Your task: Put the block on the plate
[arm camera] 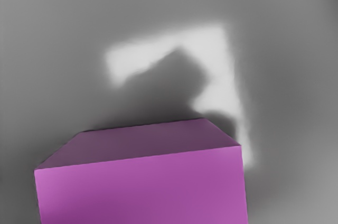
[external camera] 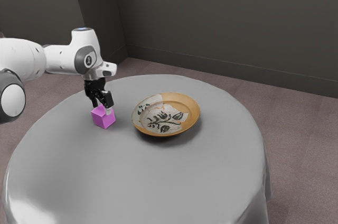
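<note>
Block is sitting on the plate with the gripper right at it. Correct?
No, the block isn't on the plate: the exterior view shows it beside the plate, over the table. The gripper is right at it, as you say.

Round table [external camera: 137, 179], covered by a smooth grey cloth that extends beneath and around the hand [external camera: 103, 106] and drapes over the edge in soft folds. A magenta block [external camera: 103, 120] sits on the cloth directly below the hand; beside it, the wrist view records an angular patch of light interrupted by dark shadow. A round plate [external camera: 194, 109], tan-rimmed with dark leaf decoration on a pale ground, lies near the hand, on the side away from the arm's base.
</note>
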Tool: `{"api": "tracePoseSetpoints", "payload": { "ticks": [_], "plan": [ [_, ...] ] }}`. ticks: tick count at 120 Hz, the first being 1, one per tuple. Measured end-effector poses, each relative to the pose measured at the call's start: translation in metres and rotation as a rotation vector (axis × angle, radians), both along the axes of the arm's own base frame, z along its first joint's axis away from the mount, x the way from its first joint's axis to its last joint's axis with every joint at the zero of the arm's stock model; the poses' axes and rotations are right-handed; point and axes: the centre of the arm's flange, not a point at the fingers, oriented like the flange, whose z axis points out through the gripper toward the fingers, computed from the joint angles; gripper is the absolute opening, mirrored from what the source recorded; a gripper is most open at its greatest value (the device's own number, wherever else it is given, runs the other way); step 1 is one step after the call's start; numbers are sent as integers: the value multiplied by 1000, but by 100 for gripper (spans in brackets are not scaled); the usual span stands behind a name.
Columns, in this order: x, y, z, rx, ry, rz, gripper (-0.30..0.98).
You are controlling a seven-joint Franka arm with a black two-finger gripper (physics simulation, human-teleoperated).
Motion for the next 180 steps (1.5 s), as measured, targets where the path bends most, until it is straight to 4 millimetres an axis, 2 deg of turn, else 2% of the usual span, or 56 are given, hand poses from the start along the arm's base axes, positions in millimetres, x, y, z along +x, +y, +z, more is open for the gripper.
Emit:
{"api": "tracePoseSetpoints", "payload": {
  "ticks": [50, 75, 84, 94, 106, 116, 130, 143, 154, 167, 180],
  "plan": [
    [2, 7, -32, -9, 10, 1, 68],
    [2, 7, -34, -8, 5, 0, 47],
    [3, 7, -35, -6, 5, 0, 45],
    [3, 6, -40, -7, 6, -1, 48],
    [4, 6, -35, -4, -5, -1, 46],
    [6, 3, -17, 1, -29, -6, 44],
    [9, -12, 17, 5, -71, -27, 43],
    [14, -38, 39, 0, -101, -61, 43],
    [19, -62, 51, -10, -121, -94, 43],
    [26, -101, 58, -40, -146, -145, 43],
    [32, -130, 63, -68, -177, -180, 43]
  ]
}}
